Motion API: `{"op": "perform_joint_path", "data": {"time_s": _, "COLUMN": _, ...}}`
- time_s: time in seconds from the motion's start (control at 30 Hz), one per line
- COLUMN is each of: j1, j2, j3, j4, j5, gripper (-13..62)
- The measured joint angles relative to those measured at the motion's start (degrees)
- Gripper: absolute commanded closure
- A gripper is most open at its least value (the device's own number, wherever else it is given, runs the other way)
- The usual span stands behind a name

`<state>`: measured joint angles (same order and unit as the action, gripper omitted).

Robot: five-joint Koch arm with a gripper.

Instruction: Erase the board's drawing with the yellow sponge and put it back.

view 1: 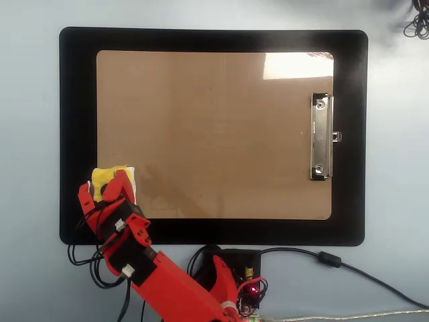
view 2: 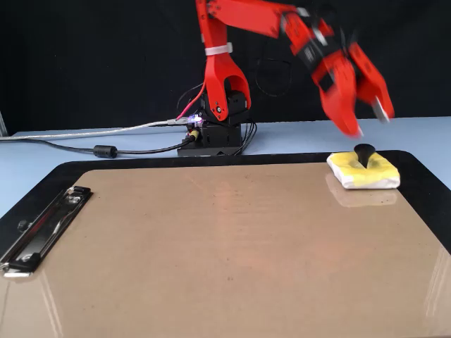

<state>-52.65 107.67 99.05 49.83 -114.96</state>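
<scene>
The brown board point(view 1: 214, 127) lies on a black mat; it fills the front of the fixed view point(view 2: 211, 253). No pen stroke shows on it, so the drawing is not visible. The yellow sponge point(view 2: 363, 172) with its black knob point(view 2: 363, 151) rests at the board's far right corner in the fixed view. In the overhead view the sponge point(view 1: 106, 176) sits at the board's lower left edge, partly hidden by the arm. My red gripper point(view 2: 368, 121) hangs open just above the sponge, apart from it and holding nothing. It also shows in the overhead view point(view 1: 102, 184).
The black mat point(view 1: 77, 134) surrounds the board. A silver clip point(view 1: 322, 136) sits at the board's right short edge in the overhead view and at the left in the fixed view point(view 2: 42, 227). The arm's base point(view 2: 215, 134) and cables point(view 2: 106, 150) lie behind the mat.
</scene>
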Motion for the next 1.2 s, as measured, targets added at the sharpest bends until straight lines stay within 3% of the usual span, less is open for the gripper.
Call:
{"op": "perform_joint_path", "data": {"time_s": 0.1, "j1": 6.06, "j2": 5.19, "j3": -11.34, "j4": 23.38, "j5": -0.09, "gripper": 15.5}}
{"op": "perform_joint_path", "data": {"time_s": 0.23, "j1": 21.62, "j2": 5.19, "j3": -13.27, "j4": 49.83, "j5": 2.2, "gripper": 15.7}}
{"op": "perform_joint_path", "data": {"time_s": 0.37, "j1": 45.88, "j2": 5.36, "j3": 3.43, "j4": 52.73, "j5": 14.94, "gripper": 15.6}}
{"op": "perform_joint_path", "data": {"time_s": 0.43, "j1": 50.89, "j2": 6.77, "j3": 11.51, "j4": 49.39, "j5": 20.3, "gripper": 15.6}}
{"op": "perform_joint_path", "data": {"time_s": 0.67, "j1": 52.21, "j2": 21.09, "j3": 38.76, "j4": 36.12, "j5": 27.33, "gripper": 15.2}}
{"op": "perform_joint_path", "data": {"time_s": 1.2, "j1": 51.68, "j2": 22.68, "j3": 42.45, "j4": 36.21, "j5": 27.51, "gripper": 14.9}}
